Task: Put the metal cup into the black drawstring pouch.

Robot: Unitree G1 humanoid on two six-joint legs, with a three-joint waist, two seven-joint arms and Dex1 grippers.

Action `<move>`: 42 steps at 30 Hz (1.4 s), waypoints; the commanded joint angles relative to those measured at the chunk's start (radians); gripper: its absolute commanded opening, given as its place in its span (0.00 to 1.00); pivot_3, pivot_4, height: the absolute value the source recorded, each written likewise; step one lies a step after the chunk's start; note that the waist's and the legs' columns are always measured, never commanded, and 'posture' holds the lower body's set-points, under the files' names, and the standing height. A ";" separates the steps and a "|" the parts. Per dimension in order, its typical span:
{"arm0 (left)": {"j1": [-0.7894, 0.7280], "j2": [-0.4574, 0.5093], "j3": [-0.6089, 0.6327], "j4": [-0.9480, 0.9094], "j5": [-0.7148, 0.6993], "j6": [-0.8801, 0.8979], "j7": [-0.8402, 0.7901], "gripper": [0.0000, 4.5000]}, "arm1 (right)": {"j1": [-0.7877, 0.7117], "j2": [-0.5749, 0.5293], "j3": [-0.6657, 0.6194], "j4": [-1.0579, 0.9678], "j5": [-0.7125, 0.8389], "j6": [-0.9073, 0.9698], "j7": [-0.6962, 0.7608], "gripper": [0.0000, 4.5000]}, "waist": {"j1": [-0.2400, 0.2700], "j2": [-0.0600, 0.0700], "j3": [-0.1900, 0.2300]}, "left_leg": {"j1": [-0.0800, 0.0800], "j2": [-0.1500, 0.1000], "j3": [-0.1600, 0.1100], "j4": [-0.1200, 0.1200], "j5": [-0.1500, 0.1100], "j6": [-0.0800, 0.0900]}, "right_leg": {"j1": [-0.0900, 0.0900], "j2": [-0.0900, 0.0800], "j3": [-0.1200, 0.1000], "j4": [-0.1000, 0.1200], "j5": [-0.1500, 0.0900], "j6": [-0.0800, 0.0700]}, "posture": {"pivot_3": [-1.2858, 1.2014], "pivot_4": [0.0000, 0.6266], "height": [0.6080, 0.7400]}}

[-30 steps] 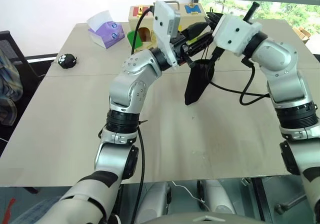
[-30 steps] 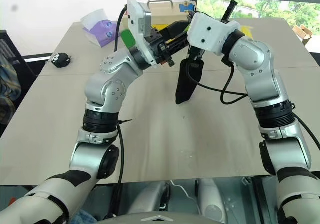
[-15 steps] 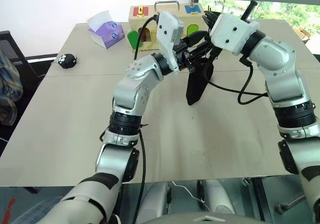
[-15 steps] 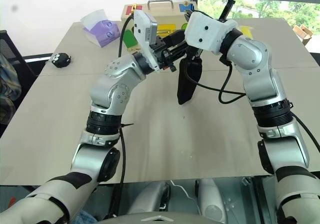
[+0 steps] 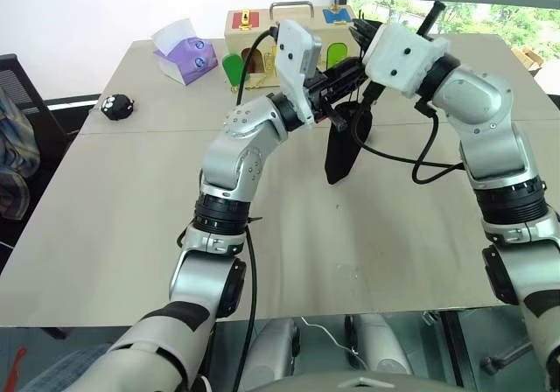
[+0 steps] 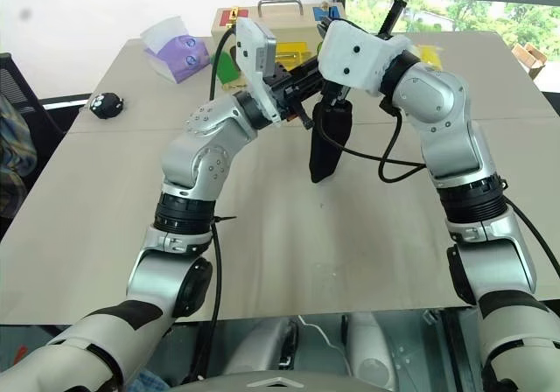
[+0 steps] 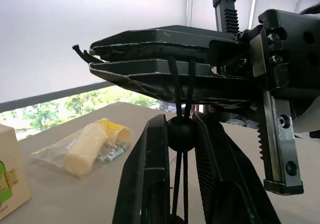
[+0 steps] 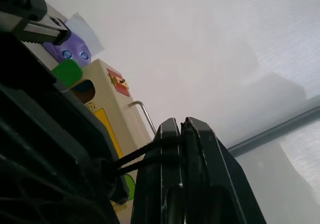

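Note:
The black drawstring pouch (image 5: 342,151) hangs above the table, its lower end close to the tabletop. Its two thin cords run up through a round black stopper (image 7: 181,133). My left gripper (image 7: 179,126) is shut on that stopper, one finger on each side. Just above it my right gripper (image 8: 182,126) is shut on the cords (image 8: 137,156); its fingers (image 7: 150,66) lie flat across the left wrist view. The metal cup is hidden from view.
A purple tissue box (image 5: 186,52) and a wooden toy box with a handle (image 5: 262,33) stand at the back of the table (image 5: 114,234). A small black spotted object (image 5: 116,105) lies far left. A clear bag with a yellowish roll (image 7: 92,146) lies behind the pouch.
The left gripper's fingers have come together on the cord stopper. The pouch hangs in the same place and both arms have moved slightly.

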 commanded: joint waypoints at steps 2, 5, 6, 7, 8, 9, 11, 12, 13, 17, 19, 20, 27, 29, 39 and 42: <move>0.031 0.020 -0.039 0.026 0.060 -0.035 -0.010 0.04 | -0.140 -0.006 -0.121 -0.015 -0.071 -0.086 -0.241 0.00 | 0.000 0.001 0.000 | 0.000 0.000 0.000 0.000 0.000 0.000 | -0.001 0.000 0.001 0.000 0.000 0.000 | 0.52 0.24 0.77; 0.090 0.038 -0.100 0.119 0.138 -0.111 -0.046 0.04 | -0.195 -0.015 -0.185 -0.006 -0.097 -0.124 -0.380 0.00 | 0.002 0.000 0.000 | 0.000 0.000 0.000 -0.002 0.000 0.000 | -0.001 0.000 0.000 0.000 0.000 0.000 | 0.52 0.24 0.77; 0.102 0.035 -0.107 0.150 0.151 -0.138 -0.051 0.04 | -0.200 -0.004 -0.198 -0.003 -0.079 -0.127 -0.394 0.00 | 0.002 0.000 0.000 | 0.000 0.000 0.000 -0.002 0.000 0.000 | -0.001 0.000 0.000 -0.001 0.000 0.000 | 0.52 0.24 0.77; 0.108 0.028 -0.104 0.170 0.146 -0.146 -0.053 0.04 | -0.200 0.008 -0.205 0.001 -0.059 -0.120 -0.395 0.00 | 0.002 -0.001 -0.001 | 0.000 0.000 0.000 -0.002 0.000 0.000 | -0.001 0.000 0.000 -0.001 0.000 0.000 | 0.52 0.24 0.77; 0.108 0.020 -0.096 0.184 0.137 -0.152 -0.051 0.04 | -0.198 0.013 -0.201 0.003 -0.049 -0.112 -0.387 0.00 | 0.001 0.000 -0.001 | 0.000 0.000 0.000 -0.002 0.000 0.000 | -0.001 0.000 0.000 -0.001 0.000 0.000 | 0.52 0.24 0.77; 0.104 0.011 -0.083 0.190 0.126 -0.161 -0.047 0.04 | -0.193 0.016 -0.192 0.006 -0.044 -0.110 -0.375 0.00 | 0.001 0.000 -0.001 | 0.000 -0.001 0.001 -0.002 0.000 0.000 | -0.001 0.000 0.001 0.000 0.000 0.000 | 0.52 0.24 0.77; 0.093 0.003 -0.073 0.188 0.112 -0.178 -0.057 0.26 | -0.174 0.021 -0.173 0.008 -0.037 -0.103 -0.347 0.00 | 0.000 0.000 -0.001 | 0.000 0.000 0.001 -0.002 0.000 0.000 | -0.001 0.000 0.001 0.000 0.000 0.000 | 0.52 0.24 0.77; 0.090 -0.001 -0.070 0.184 0.112 -0.189 -0.056 0.33 | -0.161 0.026 -0.168 0.006 -0.026 -0.096 -0.332 0.00 | 0.000 0.000 -0.001 | 0.000 0.000 0.001 -0.002 0.000 0.000 | -0.001 0.000 0.001 0.000 0.000 0.000 | 0.52 0.24 0.77; 0.087 -0.008 -0.062 0.184 0.108 -0.196 -0.049 0.43 | -0.152 0.029 -0.165 0.003 -0.017 -0.090 -0.322 0.00 | -0.002 0.000 -0.001 | 0.000 -0.001 0.001 -0.002 0.000 0.000 | -0.001 0.000 0.001 0.000 0.000 0.000 | 0.52 0.24 0.77; 0.088 -0.014 -0.036 0.170 0.079 -0.205 -0.058 0.72 | -0.116 0.043 -0.148 -0.018 0.012 -0.068 -0.286 0.00 | -0.002 0.000 -0.001 | 0.000 0.000 0.001 -0.002 0.000 0.000 | -0.001 0.000 0.001 0.000 0.000 0.000 | 0.52 0.24 0.77; 0.101 -0.011 -0.023 0.141 0.054 -0.196 -0.075 0.72 | -0.090 0.054 -0.139 -0.039 0.029 -0.044 -0.264 0.00 | -0.003 0.000 -0.001 | 0.000 0.000 0.001 -0.002 0.000 0.000 | -0.001 0.000 0.001 0.000 0.000 0.000 | 0.52 0.24 0.77; 0.117 -0.006 -0.010 0.108 0.028 -0.175 -0.087 0.72 | -0.070 0.059 -0.135 -0.058 0.036 -0.032 -0.252 0.00 | -0.003 0.000 -0.001 | 0.000 0.000 0.001 -0.002 0.000 0.000 | -0.001 0.000 0.001 0.000 0.000 0.000 | 0.52 0.24 0.77; 0.223 0.100 0.043 0.017 0.000 -0.071 -0.088 0.72 | 0.043 0.086 -0.162 -0.181 0.118 0.146 -0.182 0.00 | -0.004 0.000 -0.001 | 0.000 0.000 0.001 -0.002 0.000 0.000 | -0.001 0.000 0.001 0.001 0.000 0.000 | 0.52 0.24 0.77; 0.287 0.163 0.021 0.031 0.060 -0.114 -0.111 0.73 | 0.108 0.057 -0.149 -0.221 0.128 0.174 -0.131 0.06 | -0.004 0.000 -0.001 | 0.001 0.001 0.000 -0.002 0.000 0.000 | -0.001 0.000 0.001 0.001 0.000 0.000 | 0.52 0.24 0.77; 0.587 0.345 0.037 -0.179 0.089 -0.075 -0.151 0.73 | 0.517 -0.020 -0.282 -0.435 0.511 0.412 0.145 0.88 | 0.006 0.001 -0.001 | 0.000 0.001 -0.003 -0.006 0.000 0.000 | 0.000 -0.002 -0.001 -0.004 0.000 0.000 | 0.52 0.24 0.77; 0.768 0.389 0.093 -0.301 0.104 -0.085 -0.108 0.73 | 0.745 -0.087 -0.395 -0.347 0.632 0.377 0.303 0.88 | 0.011 0.000 -0.002 | 0.001 0.001 -0.002 -0.008 0.000 0.001 | 0.002 -0.003 -0.001 -0.007 0.000 0.000 | 0.52 0.24 0.77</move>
